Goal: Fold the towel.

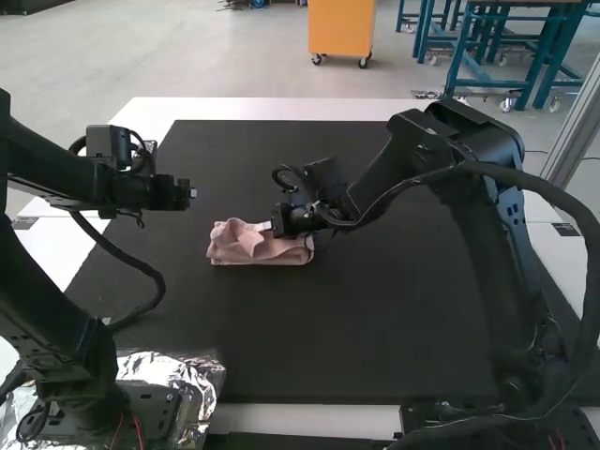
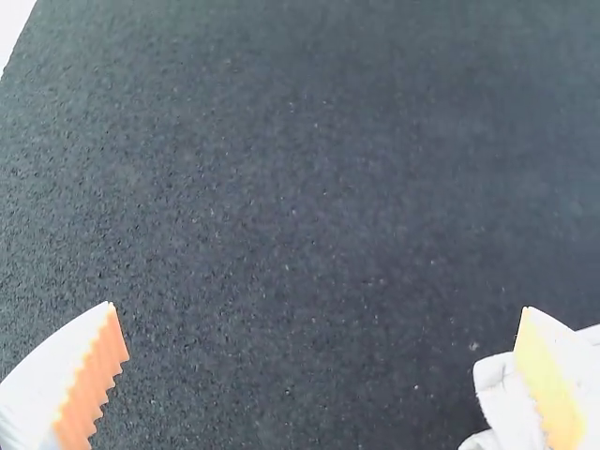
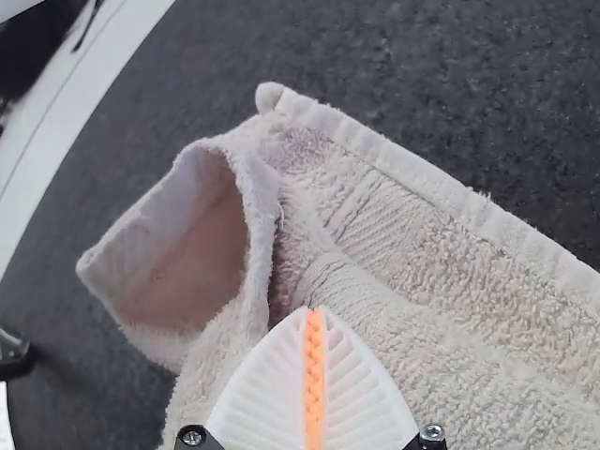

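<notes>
- Finding in the high view a pink towel (image 1: 246, 246) rumpled into a small, roughly oblong bundle, lying on the black mat (image 1: 366, 328) over the white desk (image 1: 281, 110), left of the mat's middle.
- Noting the right gripper (image 1: 270, 226) at the towel's upper edge, at the end of the right arm (image 1: 502, 253).
- Placing the left gripper (image 1: 180, 194) above the mat, beyond the towel's left end and apart from it, on the left arm (image 1: 42, 169).
- Recording crumpled silver foil (image 1: 187, 375) around the base of the left arm.
- Observing in the left wrist view the left gripper (image 2: 319, 307) with fingers (image 2: 89, 380) spread wide, over bare mat for most of the gap.
- Noting also a pale edge of towel just beside and partly behind one finger; unable to tell about contact.
- Observing in the right wrist view the right gripper (image 3: 314, 309) with fingers (image 3: 366, 394) pressed together, pad against pad, over the towel.
- Unable to tell about any cloth caught at the very tips.
- Noting beside the tips a raised flap of towel curled into an open hollow, and beyond it a flatter layer with a straight hem and a ribbed woven band.
</notes>
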### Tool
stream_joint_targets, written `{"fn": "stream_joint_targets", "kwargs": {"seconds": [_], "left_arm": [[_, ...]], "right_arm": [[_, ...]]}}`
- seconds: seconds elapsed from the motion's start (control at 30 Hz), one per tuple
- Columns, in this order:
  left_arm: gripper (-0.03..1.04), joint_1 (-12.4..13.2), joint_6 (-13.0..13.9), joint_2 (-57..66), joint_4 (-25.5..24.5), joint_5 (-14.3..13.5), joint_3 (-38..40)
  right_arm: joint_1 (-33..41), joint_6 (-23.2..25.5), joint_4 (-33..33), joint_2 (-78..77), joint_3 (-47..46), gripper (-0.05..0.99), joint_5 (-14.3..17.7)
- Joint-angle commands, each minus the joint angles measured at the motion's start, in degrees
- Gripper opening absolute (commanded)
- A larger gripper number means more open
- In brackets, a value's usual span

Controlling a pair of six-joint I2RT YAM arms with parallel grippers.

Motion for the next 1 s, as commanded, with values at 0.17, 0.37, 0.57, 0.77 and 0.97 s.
{"fn": "stream_joint_targets", "kwargs": {"seconds": [0.17,0.37,0.57,0.77,0.97], "left_arm": [[0.97,0.4,-0.24,2.12,1.39,0.19,1.46],[0.97,0.4,-0.24,2.3,1.3,0.19,1.37],[0.97,0.4,-0.24,2.3,1.39,0.19,1.28],[0.97,0.49,-0.24,2.3,1.57,0.19,1.37],[0.97,0.31,-0.24,2.3,1.48,0.19,1.46]], "right_arm": [[2.77,2.76,1.85,1.12,2.41,-0.02,-1.71],[3.56,2.85,1.85,3.32,4.43,-0.02,-1.71],[3.65,2.85,2.11,6.66,7.07,-0.02,-1.71],[3.65,2.76,2.37,9.91,9.88,-0.02,-1.71],[4.44,2.41,2.46,11.41,11.03,-0.02,-1.35]]}}
